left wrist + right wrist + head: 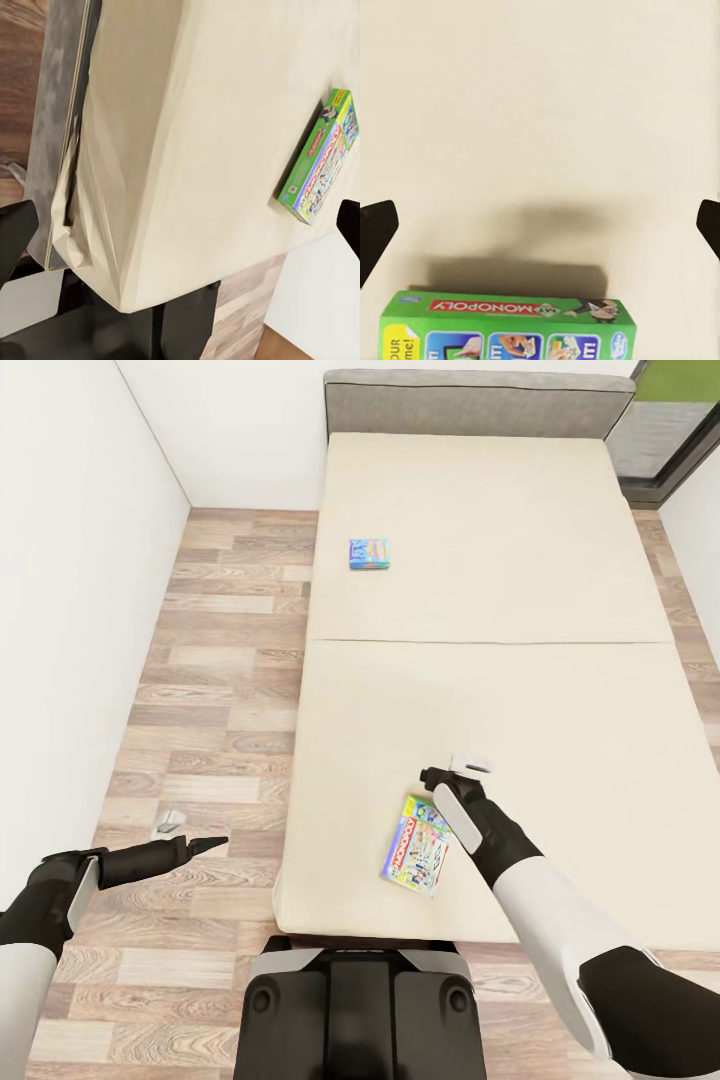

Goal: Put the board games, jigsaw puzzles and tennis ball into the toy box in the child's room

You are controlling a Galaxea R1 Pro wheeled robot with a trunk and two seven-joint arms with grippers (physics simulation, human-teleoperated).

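Beige bed (520,680): two mattress halves, grey headboard at 12 o'clock in head view; fills the middle and right of the frame, robot base at its 6 o'clock edge.
Floor (220,660): wood plank, along the bed's 9 o'clock side, white wall beyond.
Right arm (560,920): reaches in from 5 o'clock over the near mattress half.
Left arm (60,890): held out at 8 o'clock over the floor, clear of the bed.
Green game (417,844): flat on the near half, close to the 6 o'clock edge, slightly skewed; red title band readable in the right wrist view (510,330).
Blue game (369,553): flat on the far half at about 11 o'clock, well apart from the green one.
Right gripper (455,768): just beyond the green game at its 1 o'clock corner, not touching; fingers spread wide, nothing between them.
Left gripper (205,845): idle over the floor; the wrist view shows both finger tips far apart, so open and empty.
Step (judged): lining up on the green game; nothing is boxed yet as far as these views show.
Risk 1: box lies flat on a soft mattress, so fingers may dig into the fabric or skate over the lid rather than catch an edge.
Risk 2: box sits near the bed edge; a nudge toward 6 o'clock could tip it to the floor.
Risk 3: a pinch on one corner could let the wide box swing and slip.
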